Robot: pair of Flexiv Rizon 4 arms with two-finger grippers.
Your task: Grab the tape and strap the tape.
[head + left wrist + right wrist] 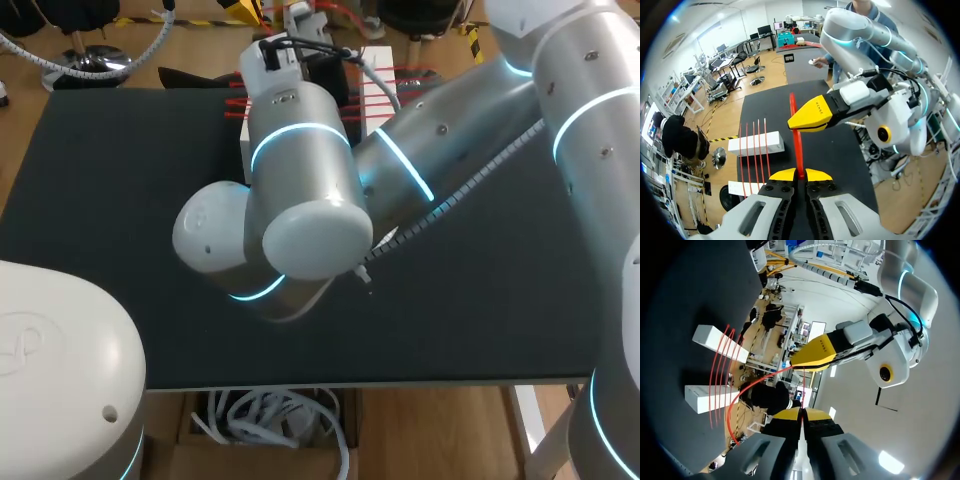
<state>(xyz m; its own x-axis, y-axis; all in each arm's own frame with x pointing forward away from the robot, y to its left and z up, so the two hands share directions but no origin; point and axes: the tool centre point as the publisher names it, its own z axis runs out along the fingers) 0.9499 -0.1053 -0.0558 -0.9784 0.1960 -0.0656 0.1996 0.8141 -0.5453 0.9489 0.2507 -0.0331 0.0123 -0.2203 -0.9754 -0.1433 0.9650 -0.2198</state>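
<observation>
A thin red tape (798, 150) runs taut between my two grippers above the black table. In the left wrist view my left gripper (800, 174) is shut on one end of it, and my right gripper (796, 123) pinches it a short way ahead. In the right wrist view my right gripper (801, 414) is shut on the tape (747, 390), whose loose tail curves away past my left gripper (796, 364). In the head view both grippers are at the top edge, beyond my crossed arms.
Two white blocks (756, 143) (742, 187) lie side by side on the mat beside the grippers, with several red straps stretched across them. In the head view one block (378, 62) shows at the table's far edge. The black mat (480, 300) spreads to the front and right.
</observation>
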